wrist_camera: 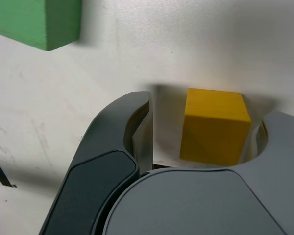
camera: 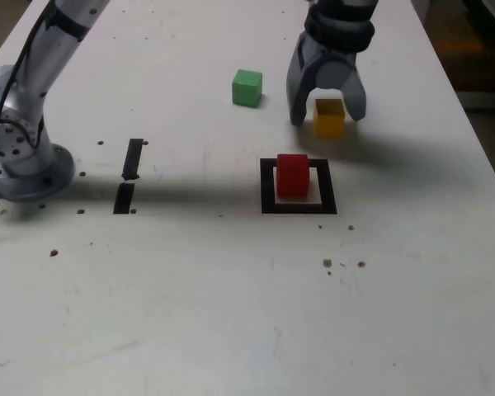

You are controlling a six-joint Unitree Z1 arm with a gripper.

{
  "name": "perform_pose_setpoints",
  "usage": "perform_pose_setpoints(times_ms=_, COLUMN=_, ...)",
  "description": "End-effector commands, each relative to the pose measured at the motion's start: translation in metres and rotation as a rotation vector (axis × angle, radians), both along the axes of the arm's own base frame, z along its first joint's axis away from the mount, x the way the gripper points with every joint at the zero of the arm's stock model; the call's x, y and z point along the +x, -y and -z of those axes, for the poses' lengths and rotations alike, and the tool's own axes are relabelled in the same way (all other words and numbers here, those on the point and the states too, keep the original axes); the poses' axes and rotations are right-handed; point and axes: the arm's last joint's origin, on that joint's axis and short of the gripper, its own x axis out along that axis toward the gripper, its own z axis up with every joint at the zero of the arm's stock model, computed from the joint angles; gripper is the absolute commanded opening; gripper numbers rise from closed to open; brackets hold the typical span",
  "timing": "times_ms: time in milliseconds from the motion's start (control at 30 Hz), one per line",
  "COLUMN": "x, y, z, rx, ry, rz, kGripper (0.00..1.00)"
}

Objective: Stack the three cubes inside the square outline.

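The yellow cube (camera: 329, 124) rests on the white table behind the square outline (camera: 268, 188). My gripper (camera: 327, 115) is lowered around it with one finger on each side. In the wrist view the yellow cube (wrist_camera: 215, 127) sits between the fingers of the gripper (wrist_camera: 206, 110). A gap shows beside one finger (wrist_camera: 137, 122), and the cube lies close to the other. The jaws stand open. The red cube (camera: 293, 173) stands inside the outline, towards its left edge in the exterior view. The green cube (camera: 247, 87) lies farther back, to the exterior view's left, and its corner shows in the wrist view (wrist_camera: 39, 22).
The arm's base (camera: 16, 161) is at the exterior view's left, next to two short black tape strips (camera: 132, 158) (camera: 124, 198). The table's edge (camera: 470, 132) runs down the exterior view's right. Small dark specks dot the surface.
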Motion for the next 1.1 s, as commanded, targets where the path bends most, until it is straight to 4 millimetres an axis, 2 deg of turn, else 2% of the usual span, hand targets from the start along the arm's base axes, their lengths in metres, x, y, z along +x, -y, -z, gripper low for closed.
perform_pose_setpoints(times_ms=0, x=0.003, y=-0.001, z=0.004, rx=-0.003, ry=0.003, rz=-0.002, kGripper=0.72)
perform_pose_setpoints(times_ms=167, x=0.007, y=-0.002, z=0.012, rx=-0.005, ry=-0.001, rz=-0.003, kGripper=0.68)
perform_pose_setpoints(times_ms=400, x=0.003, y=-0.001, z=0.001, rx=0.002, ry=0.006, rz=-0.004, kGripper=0.39)
perform_pose_setpoints(times_ms=667, x=0.0, y=0.001, z=-0.011, rx=-0.005, ry=0.014, rz=-0.004, kGripper=0.25)
perform_pose_setpoints(times_ms=767, x=-0.005, y=0.004, z=-0.026, rx=0.008, ry=0.023, rz=-0.001, kGripper=0.23)
perform_pose_setpoints(times_ms=867, x=-0.016, y=0.012, z=-0.05, rx=0.024, ry=0.033, rz=0.001, kGripper=0.22)
perform_pose_setpoints(times_ms=1067, x=-0.051, y=0.044, z=-0.105, rx=0.057, ry=0.083, rz=0.006, kGripper=0.2)
